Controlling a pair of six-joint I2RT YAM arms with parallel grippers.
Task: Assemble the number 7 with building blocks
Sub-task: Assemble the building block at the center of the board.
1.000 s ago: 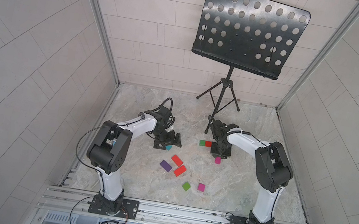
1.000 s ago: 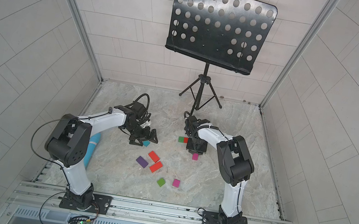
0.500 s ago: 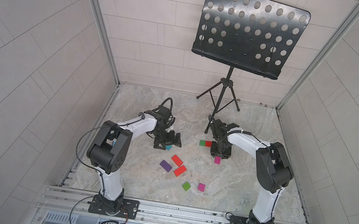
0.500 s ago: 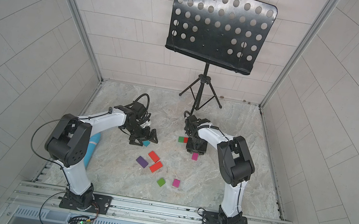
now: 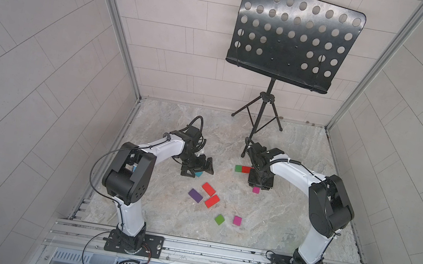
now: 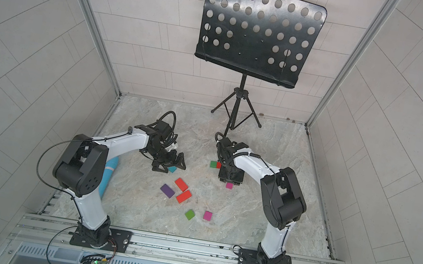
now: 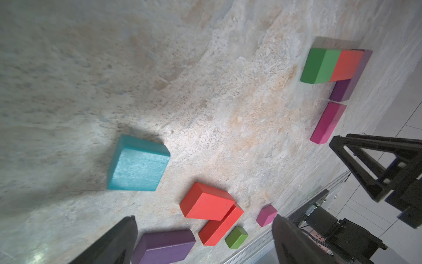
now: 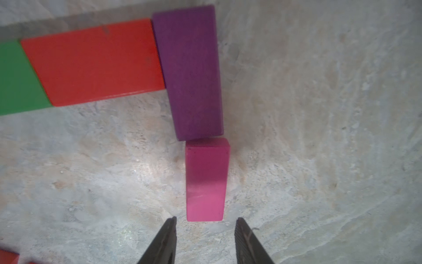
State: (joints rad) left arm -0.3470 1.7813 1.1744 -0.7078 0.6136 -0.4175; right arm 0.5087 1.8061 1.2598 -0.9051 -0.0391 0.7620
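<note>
**Item:** the number 7 (image 5: 245, 169), part built from flat matte building blocks.

**Location:** about mid-worktop on the right arm's side, well clear of every edge.

**Bar:** green square block (image 8: 18, 77) butted against red rectangular block (image 8: 96, 61).

**Stem:**
- Purple rectangular block (image 8: 194, 73) stands against the red block's end.
- Magenta rectangular block (image 8: 206, 180) follows end to end, touching or nearly so, set slightly off the purple block's line.

**Right gripper** (image 8: 206, 222): released, with the jaws parted a little and nothing between them. The magenta rectangle lies just ahead of the fingertips. Its long axis runs straight away from them, along the stem.

**Left gripper** (image 5: 198, 170): spread wide and empty, hanging low just over a teal square block (image 7: 139, 164).

**Loose stock, toward the middle of the near edge:**
- two loose red rectangular blocks (image 5: 208, 189), meeting at a corner
- loose purple rectangular block (image 5: 195, 196)
- loose green square block (image 5: 219, 219)
- loose magenta square block (image 5: 237, 220)

**Assessment:** the stem looks short. The teal square is the likeliest next piece and the left arm is much the nearer to it. Being square, it has no long axis to line up.
</note>
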